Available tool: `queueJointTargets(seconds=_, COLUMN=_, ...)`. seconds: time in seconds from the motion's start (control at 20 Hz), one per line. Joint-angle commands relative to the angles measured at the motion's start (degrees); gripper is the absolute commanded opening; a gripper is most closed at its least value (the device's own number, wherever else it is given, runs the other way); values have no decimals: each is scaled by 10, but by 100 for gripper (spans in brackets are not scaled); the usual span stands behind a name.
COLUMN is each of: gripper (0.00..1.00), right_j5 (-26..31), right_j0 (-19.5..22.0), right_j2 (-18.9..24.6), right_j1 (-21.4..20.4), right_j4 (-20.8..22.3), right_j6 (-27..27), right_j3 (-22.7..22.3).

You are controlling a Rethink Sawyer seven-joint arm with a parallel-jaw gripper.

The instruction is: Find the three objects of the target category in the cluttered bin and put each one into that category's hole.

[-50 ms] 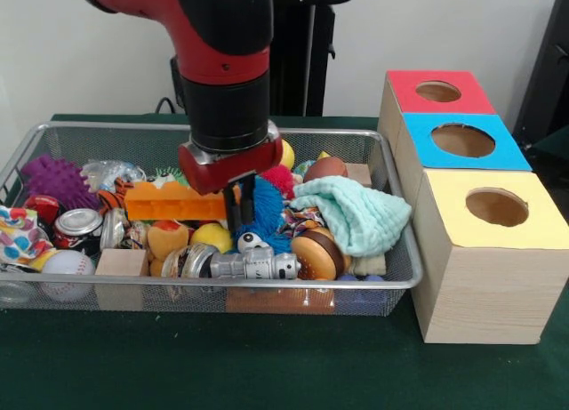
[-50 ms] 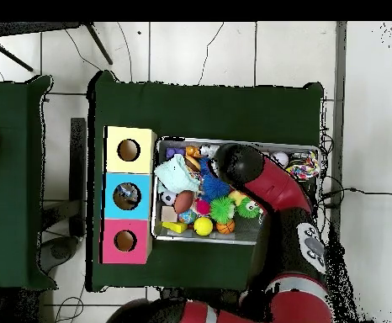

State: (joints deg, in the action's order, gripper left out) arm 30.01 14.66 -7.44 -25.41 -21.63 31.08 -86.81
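The gripper [image 1: 236, 210] hangs low in the crowded wire bin [image 1: 396, 281] holding an orange block [image 1: 173, 203]. Bare green table [image 1: 204, 365] lies in front.

The wire mesh bin [image 1: 391, 174] is piled with toys: an orange block [image 1: 173, 204] held in the jaws, a blue fuzzy ball [image 1: 267, 205] beside them. Three wooden boxes with round holes, red [image 1: 437, 91], blue [image 1: 462, 140], yellow [image 1: 496, 207], stand touching in a row.
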Motion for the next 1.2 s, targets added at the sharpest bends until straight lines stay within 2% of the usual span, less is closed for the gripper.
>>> queueJointTargets(seconds=0.05, gripper=0, right_j5=21, right_j0=-8, right_j2=41, right_j1=3, right_j4=-38, right_j6=209, right_j3=2)
queueJointTargets(seconds=0.25, gripper=0, right_j5=17, right_j0=-9, right_j2=28, right_j1=10, right_j4=-42, right_j6=226, right_j3=5)
queueJointTargets(seconds=0.3, gripper=100, right_j5=16, right_j0=-8, right_j2=24, right_j1=10, right_j4=-43, right_j6=231, right_j3=4)
queueJointTargets(seconds=0.4, gripper=100, right_j5=6, right_j0=1, right_j2=27, right_j1=7, right_j4=-39, right_j6=224, right_j3=0)
queueJointTargets(seconds=0.5, gripper=100, right_j5=32, right_j0=3, right_j2=13, right_j1=1, right_j4=-14, right_j6=204, right_j3=0)
queueJointTargets(seconds=0.55, gripper=100, right_j5=26, right_j0=8, right_j2=17, right_j1=-4, right_j4=-11, right_j6=196, right_j3=-7)
queueJointTargets(seconds=0.75, gripper=100, right_j5=25, right_j0=3, right_j2=2, right_j1=-16, right_j4=-3, right_j6=201, right_j3=-19)
queueJointTargets(seconds=1.0, gripper=100, right_j5=73, right_j0=7, right_j2=-37, right_j1=-39, right_j4=49, right_j6=145, right_j3=-21)
queueJointTargets(seconds=1.2, gripper=100, right_j5=92, right_j0=30, right_j2=-27, right_j1=-68, right_j4=61, right_j6=121, right_j3=-33)
